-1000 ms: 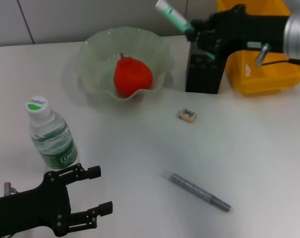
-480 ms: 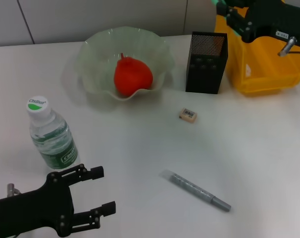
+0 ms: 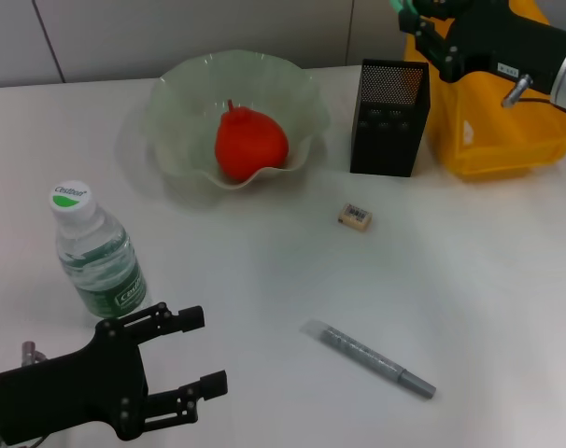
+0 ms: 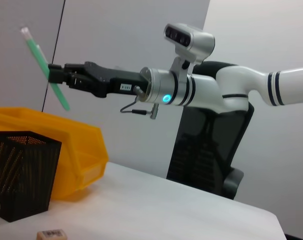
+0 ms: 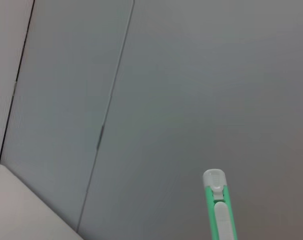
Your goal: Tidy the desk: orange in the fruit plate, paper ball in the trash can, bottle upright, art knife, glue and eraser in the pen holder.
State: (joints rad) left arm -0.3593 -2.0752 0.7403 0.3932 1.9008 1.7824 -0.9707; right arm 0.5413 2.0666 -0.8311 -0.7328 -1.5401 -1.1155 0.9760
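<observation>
1. Green and white, the slim art knife [image 4: 43,67] stood tilted in the air above the pen holder [image 3: 388,119].
2. Right gripper [image 4: 55,76] reached out level, fingers clamped on it.
3. Left gripper [image 3: 191,359] hung low near the bottle [image 3: 94,253], fingers apart.

The bottle [image 3: 96,252] carries green lettering on cap and white lettering on the green label, seemingly "Cestbon"; nothing else reads clearly.

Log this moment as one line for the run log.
right gripper: holding art knife above pen holder | left gripper: parked near bottle | eraser: on desk
</observation>
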